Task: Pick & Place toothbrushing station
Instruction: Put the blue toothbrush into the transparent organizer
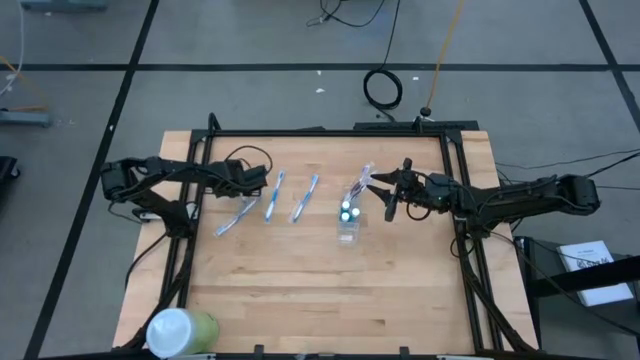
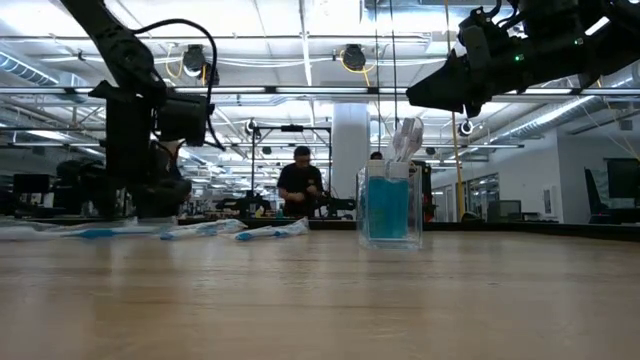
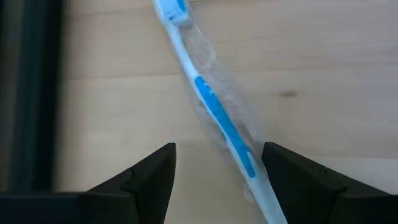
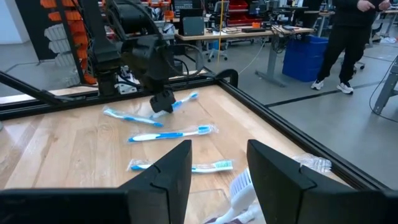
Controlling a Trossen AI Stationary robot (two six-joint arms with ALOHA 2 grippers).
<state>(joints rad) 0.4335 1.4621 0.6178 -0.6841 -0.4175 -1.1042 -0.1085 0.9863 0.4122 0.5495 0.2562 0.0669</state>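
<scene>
Four blue-and-white toothbrushes in clear wrappers lie flat on the wooden table [image 1: 300, 290]: the far left one [image 1: 236, 214], the near left one, the middle one [image 1: 275, 195] and the right one [image 1: 305, 197]. My left gripper [image 1: 252, 187] [image 3: 219, 149] points down over the far left toothbrush [image 3: 214, 109], open, one finger on each side of its handle. The clear cup [image 1: 349, 225] [image 2: 389, 208] stands upright right of them, with white-capped tubes [image 1: 347, 211] and a wrapped pinkish brush [image 1: 366, 180] [image 2: 405, 138] sticking out of it. My right gripper [image 1: 391, 203] [image 4: 217, 165] hovers level beside and above the cup, open.
A large pale-green cylindrical container [image 1: 182, 330] stands at the table's near left corner. A black frame [image 1: 330, 131] runs along the far edge and both sides. The near half of the table shows bare wood. People stand in the room behind.
</scene>
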